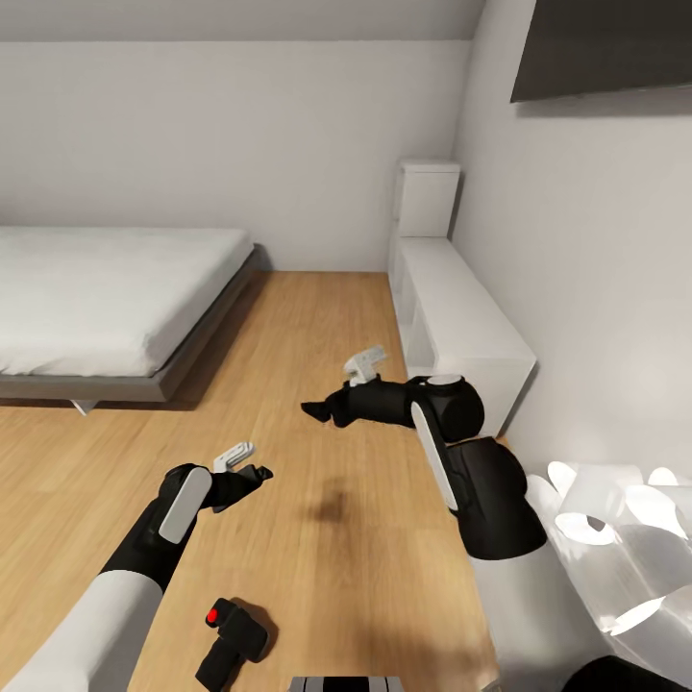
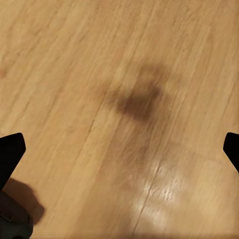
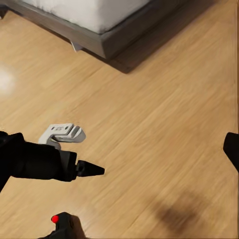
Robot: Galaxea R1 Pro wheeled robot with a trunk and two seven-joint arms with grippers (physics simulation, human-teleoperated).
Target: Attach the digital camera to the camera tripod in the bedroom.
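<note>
Digital camera [image 1: 234, 637] (black) on floor [image 1: 317, 327]

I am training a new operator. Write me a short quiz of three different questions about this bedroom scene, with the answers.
1. True or false: the camera lies on the floor.
2. What stands along the right wall? A) white shelf B) desk C) tripod
3. Fill in: the camera's round button is ____.

Key:
1. True; it lies near the left arm, and neither the left gripper nor the right gripper holds it.
2. A, the shelf, across from the bed.
3. Red.
</note>
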